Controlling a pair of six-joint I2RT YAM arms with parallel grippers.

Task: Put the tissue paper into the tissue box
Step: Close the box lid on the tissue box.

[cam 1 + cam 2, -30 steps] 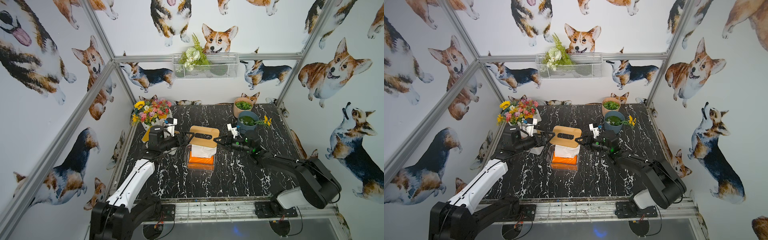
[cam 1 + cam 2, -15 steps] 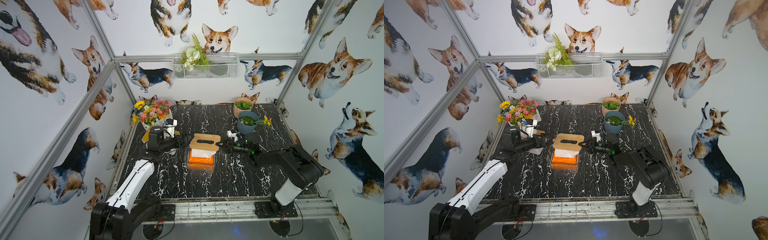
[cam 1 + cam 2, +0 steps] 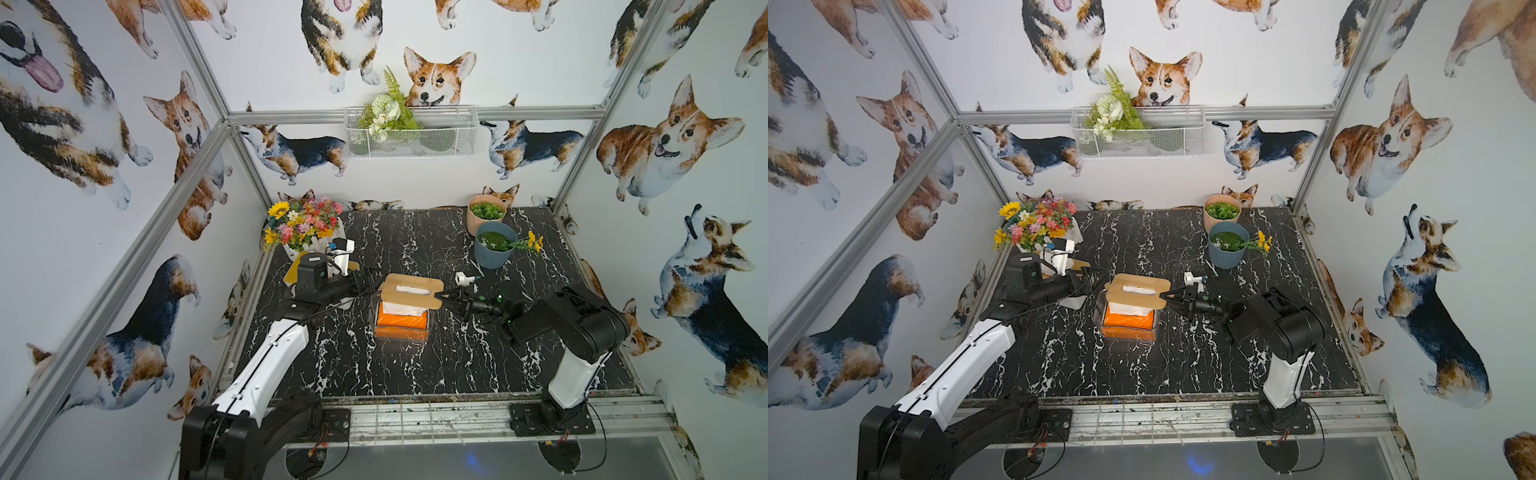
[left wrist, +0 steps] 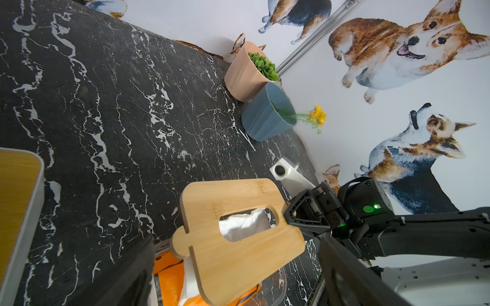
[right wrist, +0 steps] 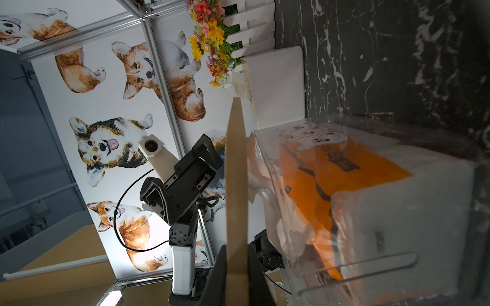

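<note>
The tissue box (image 3: 400,336) (image 3: 1126,333) is a clear case in the middle of the black marble table. The orange tissue paper pack (image 3: 402,322) (image 3: 1128,320) (image 5: 331,169) sits in it. White tissue (image 4: 245,224) pokes up from the pack and shows through the slot of the wooden lid (image 3: 411,291) (image 3: 1137,289) (image 4: 238,254). The lid hovers tilted just above the case. My right gripper (image 3: 438,296) (image 3: 1163,296) (image 5: 236,275) is shut on the lid's right edge. My left gripper (image 3: 368,283) (image 3: 1090,281) stands open beside the lid's left end, its fingers (image 4: 127,275) holding nothing.
A second white box with a wooden top (image 4: 18,198) (image 5: 275,84) stands under my left arm, next to the flower basket (image 3: 303,226). A pink pot (image 3: 485,214) and a blue pot (image 3: 494,249) stand at the back right. A wire basket (image 3: 409,133) hangs on the back wall.
The right gripper has brought the wooden lid down and nearer over the clear box, and its arm has folded back. The left gripper has stayed beside the lid, jaws a touch wider.
</note>
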